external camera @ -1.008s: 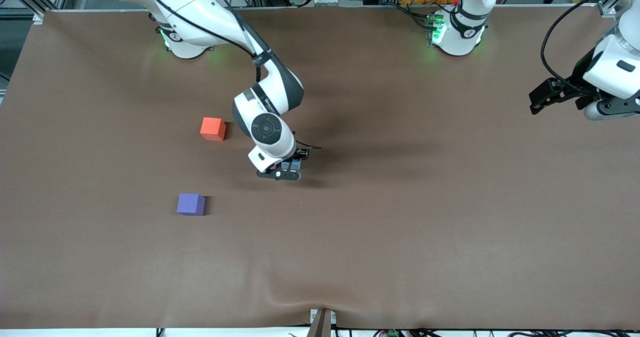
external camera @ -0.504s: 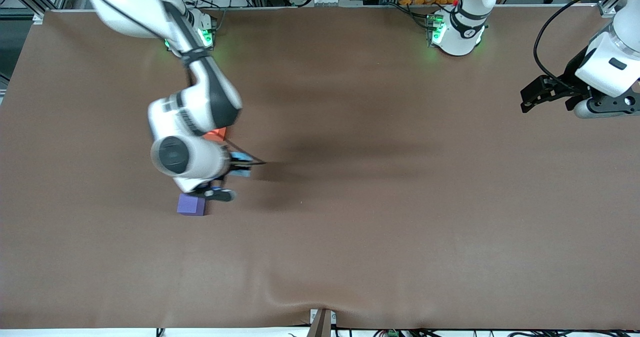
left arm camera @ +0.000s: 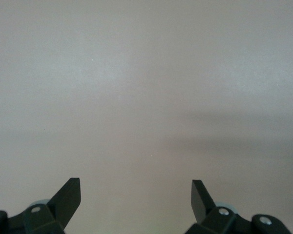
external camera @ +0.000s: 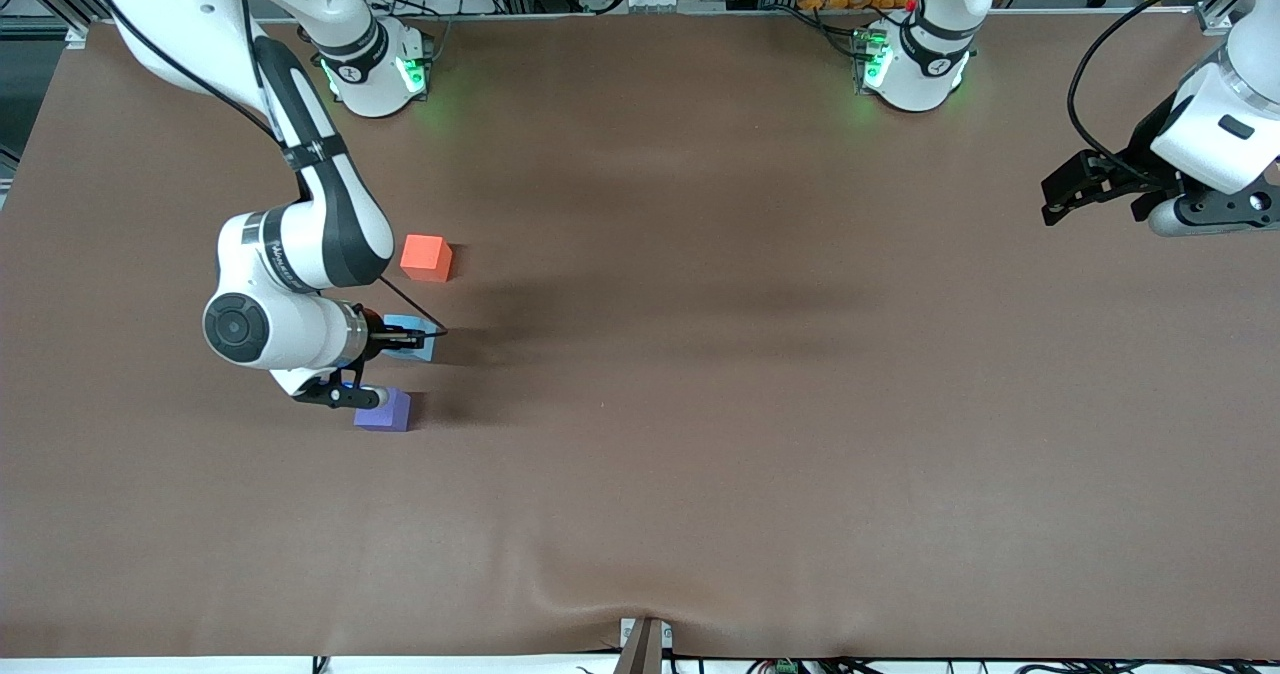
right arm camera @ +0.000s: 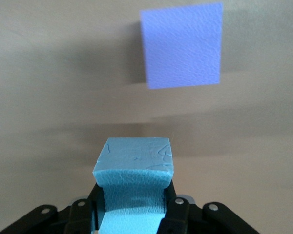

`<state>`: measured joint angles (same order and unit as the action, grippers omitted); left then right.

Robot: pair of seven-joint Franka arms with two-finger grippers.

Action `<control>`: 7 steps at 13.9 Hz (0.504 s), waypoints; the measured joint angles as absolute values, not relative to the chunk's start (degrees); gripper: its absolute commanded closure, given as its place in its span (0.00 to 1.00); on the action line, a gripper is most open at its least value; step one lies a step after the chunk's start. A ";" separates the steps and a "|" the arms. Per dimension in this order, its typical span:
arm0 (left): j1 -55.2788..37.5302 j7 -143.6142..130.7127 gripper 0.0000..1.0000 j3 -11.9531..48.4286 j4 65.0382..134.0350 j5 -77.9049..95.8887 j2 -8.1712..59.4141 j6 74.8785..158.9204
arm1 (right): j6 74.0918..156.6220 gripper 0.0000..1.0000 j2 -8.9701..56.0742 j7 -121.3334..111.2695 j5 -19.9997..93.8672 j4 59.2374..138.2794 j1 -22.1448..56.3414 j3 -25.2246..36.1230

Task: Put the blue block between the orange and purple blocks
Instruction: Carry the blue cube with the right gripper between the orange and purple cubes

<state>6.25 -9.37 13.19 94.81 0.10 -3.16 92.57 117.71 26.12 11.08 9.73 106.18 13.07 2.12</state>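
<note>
My right gripper [external camera: 400,338] is shut on the light blue block [external camera: 414,339], holding it over the table between the orange block [external camera: 425,257] and the purple block [external camera: 384,411]. In the right wrist view the blue block [right arm camera: 134,183] is squeezed between my fingers, and the purple block [right arm camera: 181,45] lies on the table past it. My left gripper [external camera: 1062,197] is open and empty, held up at the left arm's end of the table; its view shows only bare table between its fingertips [left arm camera: 135,195].
The brown table cover [external camera: 760,434] has a wrinkle near its front edge. A dark post [external camera: 642,646] stands at the middle of that edge. The arm bases [external camera: 915,64] stand along the table's back edge.
My right arm swung with the blue block toward the right arm's end of the table, from the middle to between the orange and purple blocks. My left gripper shifted slightly.
</note>
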 measured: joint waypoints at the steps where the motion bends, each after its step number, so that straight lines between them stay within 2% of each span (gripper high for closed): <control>1: 6.28 -9.22 0.00 13.17 94.80 0.10 -3.16 92.57 | 119.52 1.00 25.96 10.03 9.73 108.09 12.19 2.13; 7: 6.47 -8.98 0.00 13.07 94.25 0.10 -3.19 92.57 | 125.39 1.00 25.74 8.89 9.73 112.83 11.10 1.81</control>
<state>6.47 -8.98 13.07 94.25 0.10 -3.19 92.57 125.39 25.74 8.89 9.73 112.83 11.10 1.81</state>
